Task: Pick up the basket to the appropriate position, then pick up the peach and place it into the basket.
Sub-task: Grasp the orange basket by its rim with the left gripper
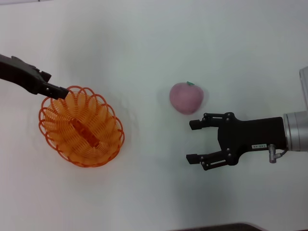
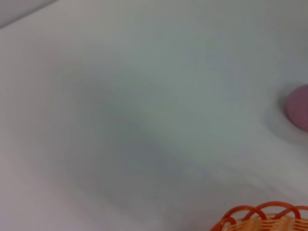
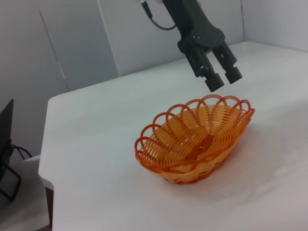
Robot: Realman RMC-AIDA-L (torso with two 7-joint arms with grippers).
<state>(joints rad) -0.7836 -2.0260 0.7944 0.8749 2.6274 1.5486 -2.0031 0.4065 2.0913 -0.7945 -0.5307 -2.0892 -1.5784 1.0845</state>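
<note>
The orange wire basket [image 1: 81, 126] rests on the white table at the left; its looped rim [image 2: 262, 217] also shows in the left wrist view, and the whole basket [image 3: 192, 139] in the right wrist view. My left gripper [image 1: 58, 90] hovers just above the basket's far left rim, and the right wrist view shows this left gripper [image 3: 224, 79] open and holding nothing. The pink peach [image 1: 186, 97] lies right of centre, with its edge [image 2: 299, 108] visible in the left wrist view. My right gripper [image 1: 195, 140] is open, just right of and nearer than the peach, touching nothing.
The white table [image 1: 154, 43] spreads all around. Its edge and a grey wall panel [image 3: 72, 43] lie beyond the basket in the right wrist view, with a dark object and cables [image 3: 7, 154] off the table there.
</note>
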